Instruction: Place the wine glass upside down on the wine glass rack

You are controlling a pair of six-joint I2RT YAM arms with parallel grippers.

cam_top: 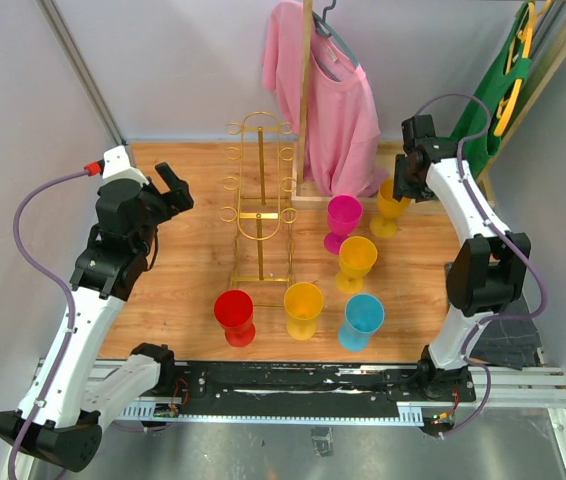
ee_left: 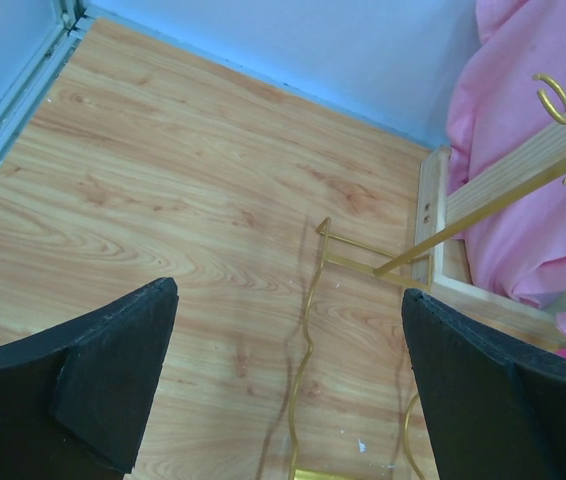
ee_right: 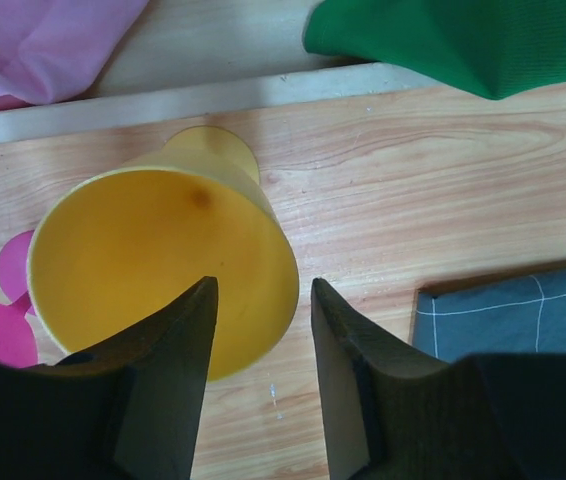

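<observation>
A yellow wine glass (cam_top: 391, 210) stands upright at the back right, next to the wooden stand's base. My right gripper (cam_top: 400, 190) hangs over it. In the right wrist view one finger (ee_right: 178, 360) is inside the yellow wine glass (ee_right: 153, 260) and the other finger (ee_right: 353, 370) is outside, with a small gap to the wall. My right gripper (ee_right: 263, 285) straddles the rim and is partly closed. The gold wine glass rack (cam_top: 260, 200) stands mid-table with no glasses on it. My left gripper (cam_top: 175, 188) is wide open and holds nothing, left of the rack; its wire base (ee_left: 313, 330) shows between my left gripper (ee_left: 288, 290) jaws.
Magenta (cam_top: 343, 215), yellow (cam_top: 357, 258), orange-yellow (cam_top: 303, 305), red (cam_top: 233, 312) and blue (cam_top: 362, 318) glasses stand upright in front of and beside the rack. A pink shirt (cam_top: 328, 100) hangs on a wooden stand (cam_top: 306, 60). A green garment (cam_top: 503, 90) hangs at the far right.
</observation>
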